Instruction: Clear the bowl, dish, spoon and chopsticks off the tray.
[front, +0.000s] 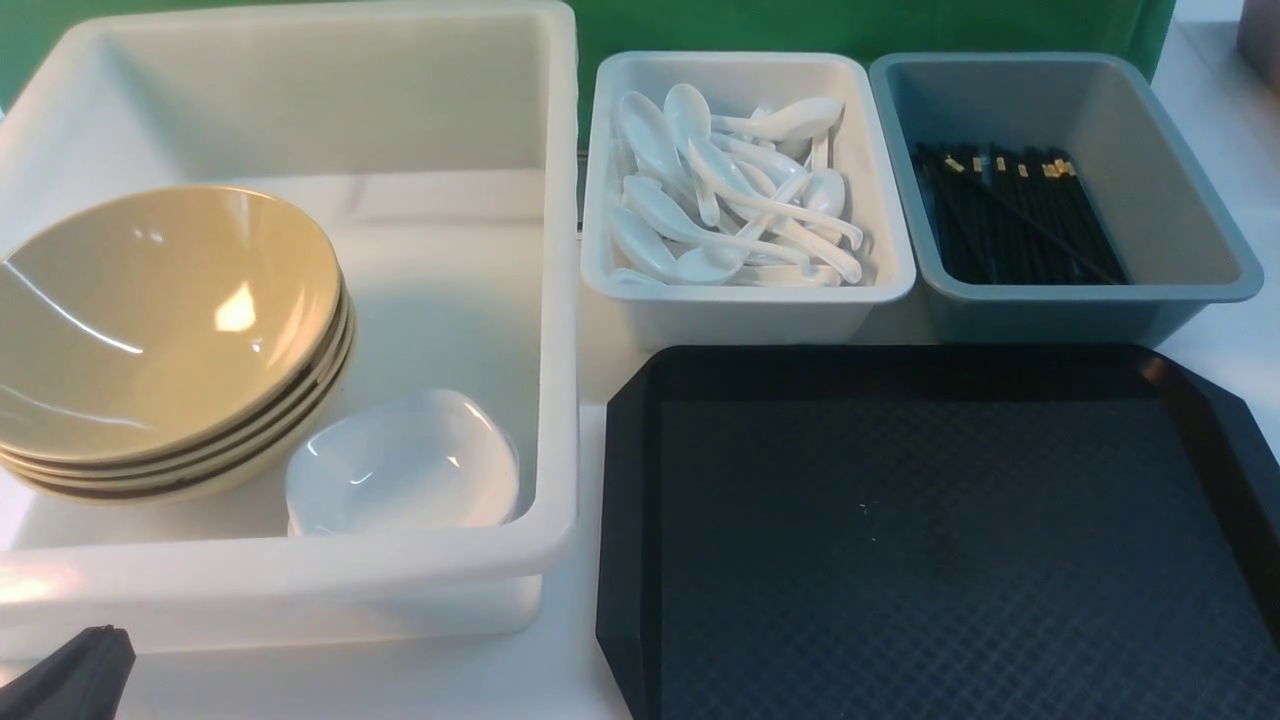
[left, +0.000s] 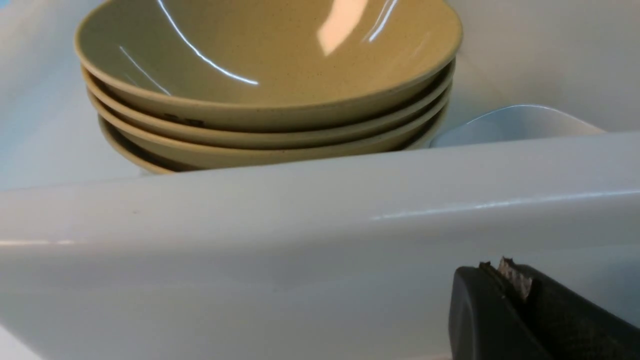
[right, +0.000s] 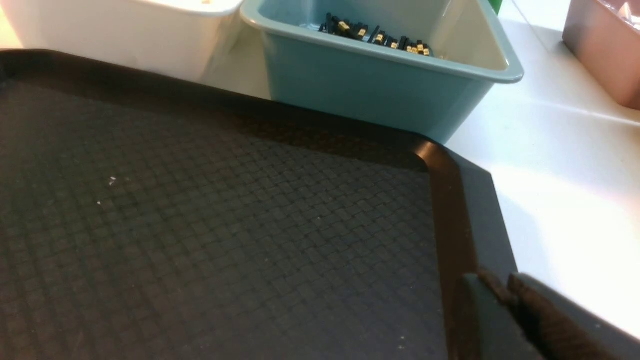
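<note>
The black tray (front: 930, 540) lies bare at front right, nothing on it; it also shows in the right wrist view (right: 210, 235). A stack of tan bowls (front: 160, 320) sits in the big white tub (front: 560, 300), next to a small white dish (front: 400, 465). The bowls also show in the left wrist view (left: 270, 65). White spoons (front: 730, 195) lie in the small white tub. Black chopsticks (front: 1010, 215) lie in the grey-blue tub. My left gripper (left: 502, 272) is shut and empty, low in front of the white tub's near wall; it shows in the front view (front: 70, 675). My right gripper (right: 492, 282) is shut and empty over the tray's right rim.
The small white tub (front: 745, 300) and grey-blue tub (front: 1180, 200) stand side by side behind the tray. A pinkish container (right: 605, 45) stands farther right on the white table. A green backdrop is behind the tubs.
</note>
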